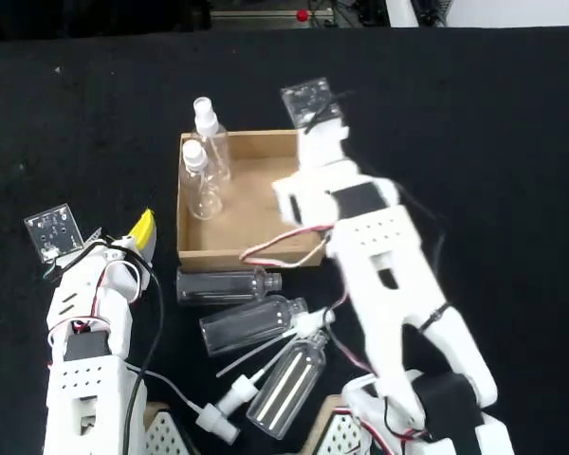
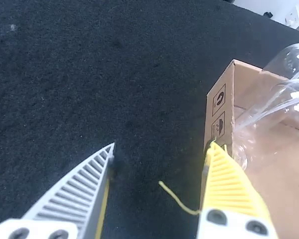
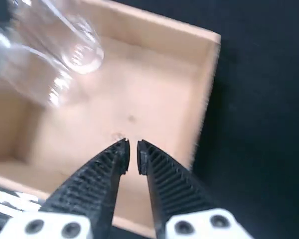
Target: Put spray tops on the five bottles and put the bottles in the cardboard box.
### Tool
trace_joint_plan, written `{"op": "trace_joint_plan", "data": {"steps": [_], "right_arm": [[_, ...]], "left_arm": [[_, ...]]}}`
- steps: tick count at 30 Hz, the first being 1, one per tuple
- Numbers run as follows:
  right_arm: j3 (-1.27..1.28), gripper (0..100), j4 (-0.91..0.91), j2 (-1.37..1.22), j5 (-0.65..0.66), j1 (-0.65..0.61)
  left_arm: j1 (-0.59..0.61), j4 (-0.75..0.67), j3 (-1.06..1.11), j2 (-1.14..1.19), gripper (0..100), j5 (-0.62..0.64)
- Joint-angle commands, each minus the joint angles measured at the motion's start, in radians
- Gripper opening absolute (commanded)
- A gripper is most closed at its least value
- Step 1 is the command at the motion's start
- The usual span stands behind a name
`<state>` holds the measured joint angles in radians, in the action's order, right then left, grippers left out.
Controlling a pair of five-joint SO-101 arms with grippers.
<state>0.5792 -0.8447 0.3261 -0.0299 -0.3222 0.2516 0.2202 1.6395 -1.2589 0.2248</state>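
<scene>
While I look down from the high view, the cardboard box (image 1: 251, 204) sits mid-table on the black cloth (image 1: 474, 142). Inside it, two bottles with spray tops (image 1: 201, 185) stand upright against its left wall towards the far corner, one just behind the other. Three uncapped bottles (image 1: 226, 285) lie on their sides on the cloth just in front of the box, outside it, with loose spray tops (image 1: 229, 391) lying among and beside them. My right arm (image 1: 379, 246) stretches out over the box, and the left gripper (image 1: 137, 237) sits just left of the box's near-left corner. From the left wrist view, that gripper's grey and yellow fingers are spread wide with bare cloth between them. The yellow tip is right beside the box's outer corner, and two clear bottles rise inside the box past it. From the right wrist view, the right gripper (image 3: 132, 145) hangs over the box's bare floor. Its black fingers are drawn almost together, leaving a thin gap and holding nothing. The two clear bottles stand off to one side in the box.
</scene>
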Motion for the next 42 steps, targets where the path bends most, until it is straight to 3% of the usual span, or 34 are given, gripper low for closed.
{"op": "trace_joint_plan", "data": {"steps": [1, 5, 13, 37, 42], "right_arm": [[0.038, 1.1, 0.199, 0.047, -0.152, -0.066], [0.148, 1.5, 0.440, 0.045, -0.272, -0.075], [0.355, 1.5, 0.891, 0.044, -0.278, -0.097], [0.220, 1.1, 1.211, -0.360, -0.285, -0.106], [0.163, 1.2, 1.212, -0.423, -0.431, -0.101]], "left_arm": [[-0.004, 0.003, -0.048, 0.002, 26, -0.008], [-0.004, 0.003, -0.048, 0.002, 26, -0.008], [-0.004, 0.003, -0.048, -0.005, 26, -0.008], [-0.004, 0.005, -0.048, -0.006, 26, -0.008], [-0.002, 0.005, -0.048, -0.006, 26, -0.008]]}}
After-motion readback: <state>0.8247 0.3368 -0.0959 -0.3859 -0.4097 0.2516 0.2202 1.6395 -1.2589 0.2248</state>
